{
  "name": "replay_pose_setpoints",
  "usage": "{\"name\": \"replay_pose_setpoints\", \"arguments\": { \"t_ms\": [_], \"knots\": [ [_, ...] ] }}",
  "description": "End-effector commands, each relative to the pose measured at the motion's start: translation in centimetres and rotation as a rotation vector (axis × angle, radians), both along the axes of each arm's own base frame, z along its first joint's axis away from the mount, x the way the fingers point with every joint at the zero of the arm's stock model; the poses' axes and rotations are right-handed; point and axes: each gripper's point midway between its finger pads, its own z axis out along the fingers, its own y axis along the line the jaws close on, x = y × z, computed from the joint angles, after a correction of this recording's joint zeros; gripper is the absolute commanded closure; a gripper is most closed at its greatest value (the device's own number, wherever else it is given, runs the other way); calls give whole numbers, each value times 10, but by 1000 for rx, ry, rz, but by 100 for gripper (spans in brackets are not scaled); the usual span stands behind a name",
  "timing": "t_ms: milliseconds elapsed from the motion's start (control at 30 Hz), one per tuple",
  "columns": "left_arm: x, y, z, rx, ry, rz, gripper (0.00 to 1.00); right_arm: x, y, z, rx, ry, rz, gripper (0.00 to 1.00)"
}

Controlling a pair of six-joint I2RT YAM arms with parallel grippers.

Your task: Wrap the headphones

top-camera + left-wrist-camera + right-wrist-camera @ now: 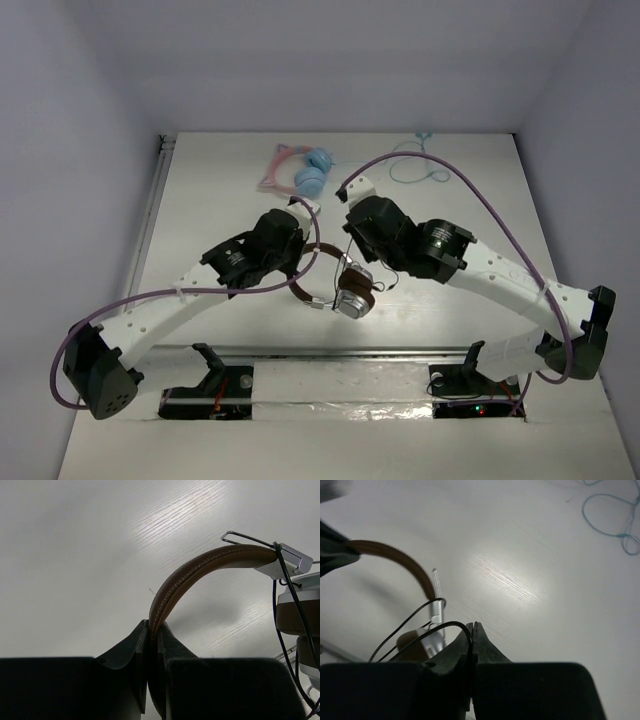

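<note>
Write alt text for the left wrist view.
The left tool is shut on the headphones, pinching the brown headband. The band arches up and right to a silver bracket and a brown ear pad, with a thin black cable hanging across them, against a white table.

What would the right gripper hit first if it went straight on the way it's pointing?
Probably the bare table. The right gripper, shut on the black cable, faces open tabletop; the blue cable lies well aside.

No text, label, brand or number is legible anywhere.
</note>
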Motion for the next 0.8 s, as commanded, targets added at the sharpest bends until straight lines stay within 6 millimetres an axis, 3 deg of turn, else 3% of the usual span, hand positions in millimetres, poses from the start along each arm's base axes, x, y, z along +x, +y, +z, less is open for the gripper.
{"name": "replay_pose_setpoints", "arguments": {
  "t_ms": [0,200,500,600,767],
  "knots": [
    [-6,-14,28,-89,-40,-76,100,30,-22,24,78,-133,-137,100],
    [-9,-18,50,-196,-53,-117,100,45,-28,23,196,-118,-142,100],
    [-5,-10,86,-375,-67,-200,100,44,-20,-18,296,-35,-125,100],
    [-8,-14,91,-400,-63,-234,100,46,-21,-19,371,-25,-112,99],
    [-9,-18,109,-481,-75,-271,100,39,-6,-6,525,-2,-7,87]
  ]
}}
